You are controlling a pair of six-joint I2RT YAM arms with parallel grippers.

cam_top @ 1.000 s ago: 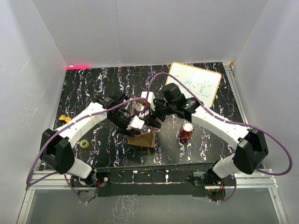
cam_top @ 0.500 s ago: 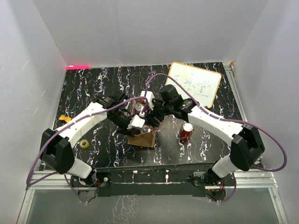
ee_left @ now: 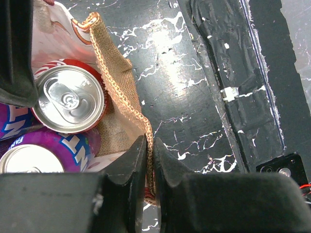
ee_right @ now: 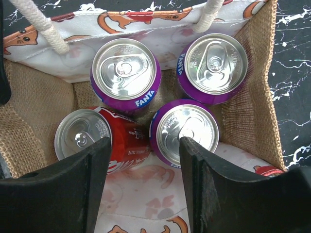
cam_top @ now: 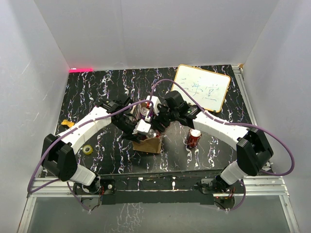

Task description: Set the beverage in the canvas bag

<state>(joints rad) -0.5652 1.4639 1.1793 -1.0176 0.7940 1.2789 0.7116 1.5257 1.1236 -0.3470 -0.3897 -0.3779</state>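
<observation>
The canvas bag (cam_top: 150, 144) stands mid-table, tan burlap with a white cat-print lining and pale rope handles. My left gripper (ee_left: 149, 150) is shut on the bag's burlap rim (ee_left: 119, 82), holding that side out. My right gripper (ee_right: 145, 160) is open and empty, hovering just above the bag's mouth (ee_right: 252, 97). Inside the bag are three purple Fanta cans (ee_right: 125, 68) and one red cola can (ee_right: 97, 138) that leans. Another red cola can (cam_top: 194, 137) stands upright on the table to the right of the bag. In the top view both grippers meet over the bag (cam_top: 154, 119).
A small whiteboard (cam_top: 201, 90) lies at the back right. A yellow tape roll (cam_top: 87, 149) sits near the left arm, with a small yellow object (cam_top: 65, 124) further left. White walls enclose the black marbled table (cam_top: 97, 87).
My right arm has shifted a little to the left, bringing its open gripper further over the bag. My left gripper has held still on the rim.
</observation>
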